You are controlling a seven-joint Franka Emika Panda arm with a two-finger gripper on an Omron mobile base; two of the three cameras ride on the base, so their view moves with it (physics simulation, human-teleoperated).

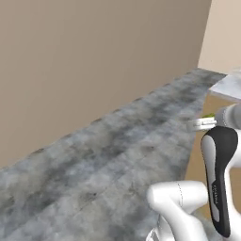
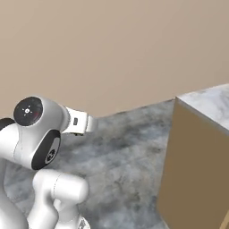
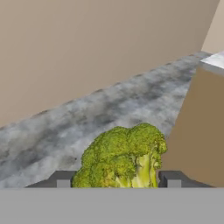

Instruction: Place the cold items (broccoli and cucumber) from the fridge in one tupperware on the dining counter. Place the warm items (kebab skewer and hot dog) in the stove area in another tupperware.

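While the base is standing on open grey floor (image 3: pixel 65 127) beside a beige wall (image 3: pixel 87 43), the broccoli (image 3: pixel 120 159) is being held between the two dark finger tips of the gripper (image 3: pixel 119 179), florets pointing away from the camera, in the hand view. The jaws are closed on it at a middling width, one pad at 9 o'clock of the stalk and one at 3 o'clock. A brown cabinet side with a pale marbled counter top (image 3: pixel 214 61) is being seen at 2 o'clock of the broccoli, well apart from it. No tupperware is being shown, so transport is judged to be under way.

Risks judged from here:
- The grip is being taken low on a lumpy, rounded head; slipping could be caused by jolts while driving.
- The cabinet corner could be struck if the arm is being swung toward 3 o'clock.
- A drop onto the floor would be costing a retrieval.
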